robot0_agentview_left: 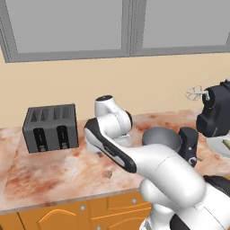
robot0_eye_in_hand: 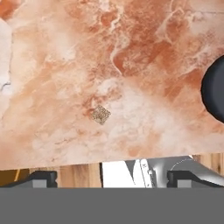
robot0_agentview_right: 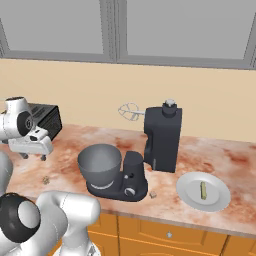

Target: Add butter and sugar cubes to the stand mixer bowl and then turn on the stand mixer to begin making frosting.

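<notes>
so, from the left: the toaster [robot0_agentview_left: 50, 128] sits at the back of the marble counter [robot0_agentview_left: 54, 168], well apart from everything else. next comes the gripper [robot0_eye_in_hand: 112, 177], hanging above bare counter with its jaws spread wide and nothing between them, touching nothing. one sugar cube [robot0_eye_in_hand: 101, 114] lies on the counter just below it, seen between the two fingertips [robot0_eye_in_hand: 41, 178] in the hand view, near the front edge [robot0_agentview_left: 108, 173]. further right stands the stand mixer [robot0_agentview_right: 150, 150], its head tilted up and the whisk [robot0_agentview_right: 130, 111] in the air. the grey bowl [robot0_agentview_right: 100, 162] sits on the mixer's base, open on top. a second sugar cube [robot0_agentview_right: 153, 194] lies just beside the base, at its front right. farthest right, the butter [robot0_agentview_right: 203, 189] rests on a white plate [robot0_agentview_right: 190, 195], apart from the mixer.
</notes>
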Tool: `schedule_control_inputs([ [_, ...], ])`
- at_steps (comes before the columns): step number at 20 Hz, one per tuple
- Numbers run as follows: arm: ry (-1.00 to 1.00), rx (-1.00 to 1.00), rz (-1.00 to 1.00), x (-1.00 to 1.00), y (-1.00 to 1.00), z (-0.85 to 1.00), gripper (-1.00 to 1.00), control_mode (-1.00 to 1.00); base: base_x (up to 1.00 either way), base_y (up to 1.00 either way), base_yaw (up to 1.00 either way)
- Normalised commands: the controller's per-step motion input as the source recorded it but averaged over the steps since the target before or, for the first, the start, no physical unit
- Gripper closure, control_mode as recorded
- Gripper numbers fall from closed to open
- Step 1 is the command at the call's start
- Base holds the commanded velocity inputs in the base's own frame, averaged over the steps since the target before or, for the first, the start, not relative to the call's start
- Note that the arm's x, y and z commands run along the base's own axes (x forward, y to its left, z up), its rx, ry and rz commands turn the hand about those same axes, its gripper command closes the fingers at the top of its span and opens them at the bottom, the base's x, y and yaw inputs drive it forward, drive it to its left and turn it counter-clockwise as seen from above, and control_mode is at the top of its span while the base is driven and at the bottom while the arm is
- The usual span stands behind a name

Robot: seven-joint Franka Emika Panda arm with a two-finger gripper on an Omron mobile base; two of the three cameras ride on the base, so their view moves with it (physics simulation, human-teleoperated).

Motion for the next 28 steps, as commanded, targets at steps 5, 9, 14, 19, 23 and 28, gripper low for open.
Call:
schedule_control_inputs([
  [5, 0.00, -0.05, -0.04, 0.10, 0.00, -0.50, -1.00, -1.00, 0.00, 0.00, 0.00],
  [9, 0.00, -0.02, -0.01, 0.04, 0.00, -0.49, -1.00, -1.00, 0.00, 0.00, 0.00],
  [14, 0.02, -0.02, -0.02, 0.05, 0.00, -0.49, -1.00, -1.00, 0.00, 0.00, 0.00],
  [19, 0.02, -0.02, -0.02, 0.06, 0.03, -0.42, -1.00, -1.00, 0.00, 0.00, 0.00],
  [23, 0.04, -0.02, -0.03, 0.13, 0.09, -0.36, -1.00, -1.00, 0.00, 0.00, 0.00],
  [28, 0.05, -0.01, -0.02, 0.19, 0.12, -0.30, -1.00, -1.00, 0.00, 0.00, 0.00],
])
